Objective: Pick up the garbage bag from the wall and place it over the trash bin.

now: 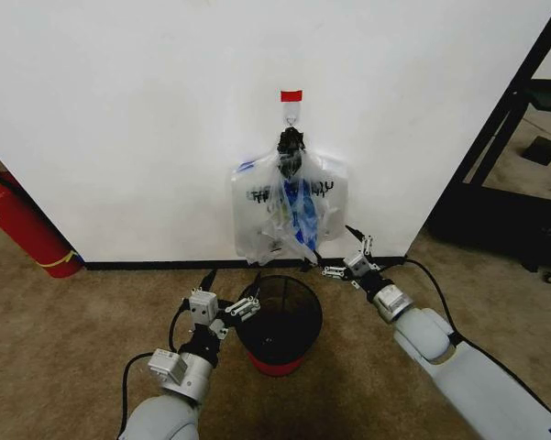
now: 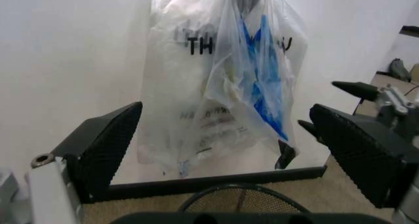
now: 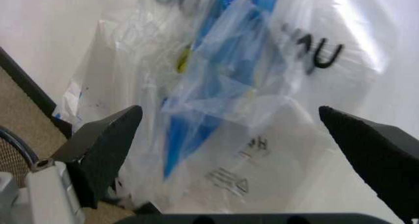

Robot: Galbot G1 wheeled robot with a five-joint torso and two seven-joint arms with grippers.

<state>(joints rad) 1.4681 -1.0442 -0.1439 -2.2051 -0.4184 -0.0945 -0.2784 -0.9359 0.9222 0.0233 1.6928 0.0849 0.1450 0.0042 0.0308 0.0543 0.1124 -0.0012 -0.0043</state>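
Note:
The garbage bag (image 1: 300, 203), clear with blue streaks, hangs in front of a bundle of "THANK YOU" bags (image 1: 254, 215) held by a black tie on a hook (image 1: 292, 115) on the white wall (image 1: 119, 110). Directly below stands the black mesh trash bin (image 1: 280, 319) with a red base. My left gripper (image 1: 232, 284) is open at the bin's left rim, below the bags. My right gripper (image 1: 330, 249) is open by the bag's lower right corner. In the left wrist view the garbage bag (image 2: 258, 82) hangs beyond the wide jaws, and in the right wrist view the garbage bag (image 3: 222, 82) hangs close between them.
A red fire extinguisher (image 1: 23, 225) leans at the wall on the far left. A red tape patch (image 1: 292, 95) marks the hook. A black skirting strip (image 1: 165, 265) runs along the floor. A black frame (image 1: 504, 119) stands at the right. Brown carpet lies open around the bin.

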